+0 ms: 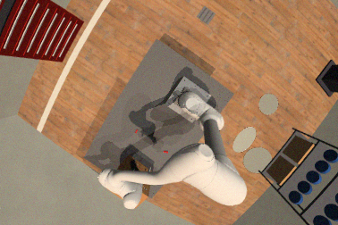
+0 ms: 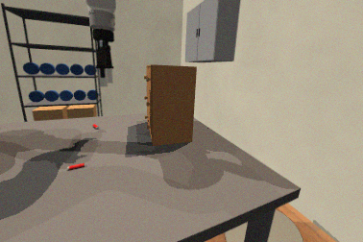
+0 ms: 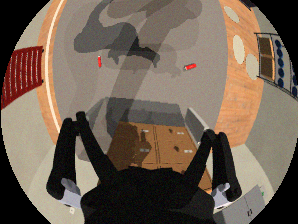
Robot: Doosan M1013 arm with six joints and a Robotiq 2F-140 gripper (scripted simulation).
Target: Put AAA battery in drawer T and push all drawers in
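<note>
The small wooden chest [image 2: 170, 105] stands upright on the grey table, knobs on its left face. All its drawers look pushed in. It shows from the front in the wrist view [image 3: 156, 145] and lies partly under my arm in the top view [image 1: 134, 164]. The drawer marks are too small to read. Two small red things lie on the table, one nearer [image 2: 76, 166] and one farther back [image 2: 95, 126]. I cannot tell which is the AAA battery. They also show in the wrist view [image 3: 100, 62] [image 3: 190, 67]. My gripper [image 2: 103, 67] hangs open and empty, high in front of the chest [image 3: 147, 129].
A metal shelf [image 2: 53, 80] with blue discs and cardboard boxes stands behind the table. A grey wall cabinet [image 2: 212, 27] hangs on the right wall. The table's right edge runs close to the chest.
</note>
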